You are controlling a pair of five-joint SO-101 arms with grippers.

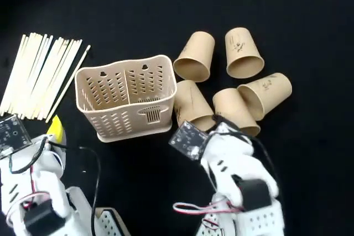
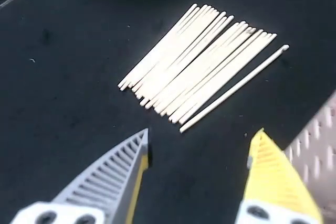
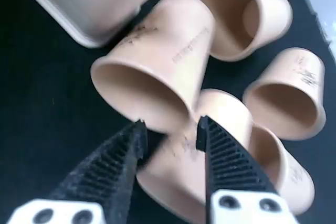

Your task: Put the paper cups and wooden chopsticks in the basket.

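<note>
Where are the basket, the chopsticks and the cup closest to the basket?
basket (image 1: 124, 117): high view, front slotted wall.
chopsticks (image 2: 197, 65): left wrist view, middle of the bundle.
cup closest to the basket (image 1: 192, 103): high view, its side.

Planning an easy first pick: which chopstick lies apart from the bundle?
The lone chopstick on the side of the bundle toward the basket: a gap sets it apart, while the rest lie packed together.

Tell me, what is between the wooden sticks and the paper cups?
The beige slotted plastic basket stands between the pale wooden chopsticks and the tan paper cups lying on their sides; the high view shows it.
</note>
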